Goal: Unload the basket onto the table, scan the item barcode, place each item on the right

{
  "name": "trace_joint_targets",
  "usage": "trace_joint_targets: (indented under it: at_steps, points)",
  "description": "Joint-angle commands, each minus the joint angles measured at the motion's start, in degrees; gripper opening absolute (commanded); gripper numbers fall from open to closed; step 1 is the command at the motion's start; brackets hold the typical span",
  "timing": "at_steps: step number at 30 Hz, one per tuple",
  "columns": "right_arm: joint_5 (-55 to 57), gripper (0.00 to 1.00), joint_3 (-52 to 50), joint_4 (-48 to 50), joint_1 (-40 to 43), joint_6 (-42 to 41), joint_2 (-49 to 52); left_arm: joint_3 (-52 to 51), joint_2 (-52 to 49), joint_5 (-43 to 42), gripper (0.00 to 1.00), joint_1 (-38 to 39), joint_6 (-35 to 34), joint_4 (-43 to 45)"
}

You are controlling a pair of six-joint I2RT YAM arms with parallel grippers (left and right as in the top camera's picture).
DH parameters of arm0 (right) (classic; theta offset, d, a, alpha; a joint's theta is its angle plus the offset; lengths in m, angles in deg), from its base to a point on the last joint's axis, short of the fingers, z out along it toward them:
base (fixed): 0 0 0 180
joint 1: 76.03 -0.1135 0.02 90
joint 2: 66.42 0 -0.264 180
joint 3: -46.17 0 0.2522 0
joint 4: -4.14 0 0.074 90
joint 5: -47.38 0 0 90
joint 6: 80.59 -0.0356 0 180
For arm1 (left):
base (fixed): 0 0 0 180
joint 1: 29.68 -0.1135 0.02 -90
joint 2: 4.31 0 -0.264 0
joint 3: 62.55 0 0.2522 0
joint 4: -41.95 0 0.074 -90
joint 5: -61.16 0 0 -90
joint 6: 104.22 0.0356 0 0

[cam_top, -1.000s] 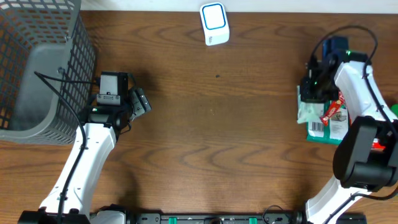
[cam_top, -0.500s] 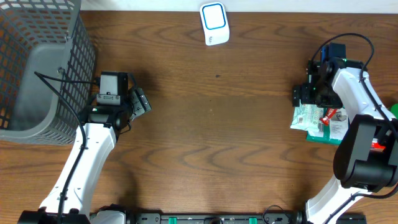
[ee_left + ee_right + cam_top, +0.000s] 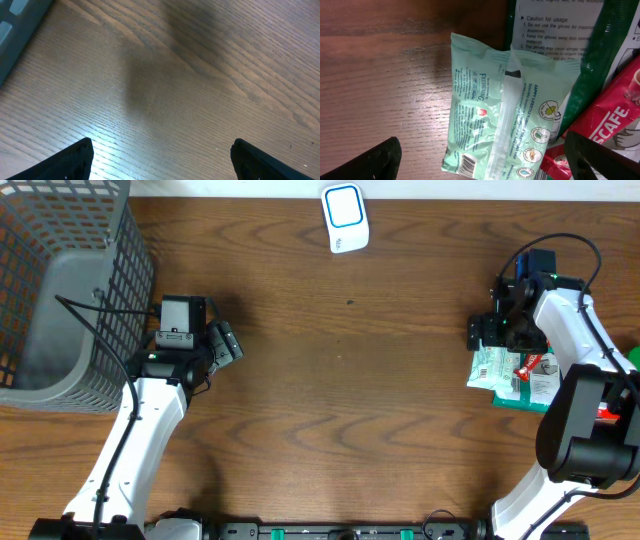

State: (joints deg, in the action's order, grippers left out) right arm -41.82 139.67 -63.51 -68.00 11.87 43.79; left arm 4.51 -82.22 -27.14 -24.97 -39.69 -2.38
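A pale green wipes packet [image 3: 510, 115] lies flat at the right side of the table, its barcode [image 3: 470, 162] facing up at a lower corner. My right gripper [image 3: 485, 161] hangs open over it, one finger on each side and nothing gripped. From overhead, the packet [image 3: 487, 368] sits just below the right gripper [image 3: 497, 332]. The white scanner [image 3: 345, 218] with a blue window stands at the far middle edge. Over bare wood on the left, my left gripper [image 3: 225, 340] is open and empty, and the left wrist view shows only tabletop between its fingertips [image 3: 75, 160].
A grey wire basket [image 3: 60, 290] fills the far left corner. Beside the wipes packet lie a green-and-white glove pack [image 3: 555, 30] and a red Nescafe packet [image 3: 615, 125], partly overlapping it, close to the right table edge.
My right gripper went from shut to open. The wipes packet now lies slightly further left on the table. The left arm has not moved.
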Motion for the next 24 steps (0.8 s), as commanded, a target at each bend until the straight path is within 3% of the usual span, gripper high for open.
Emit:
trace_joint_targets:
  at_steps: [1, 17, 24]
  points:
    - [-0.7, 0.99, -0.3, 0.2, -0.2, -0.3, -0.5, 0.4, 0.0, 0.5, 0.88, -0.2, 0.1, 0.0]
    - [-0.7, 0.99, -0.3, 0.2, -0.3, -0.3, -1.2, 0.4, 0.0, 0.5, 0.88, -0.2, 0.1, 0.0]
    - [-0.7, 0.99, -0.2, 0.2, -5.3, -0.3, -16.7, 0.4, 0.0, 0.5, 0.88, -0.2, 0.1, 0.0]
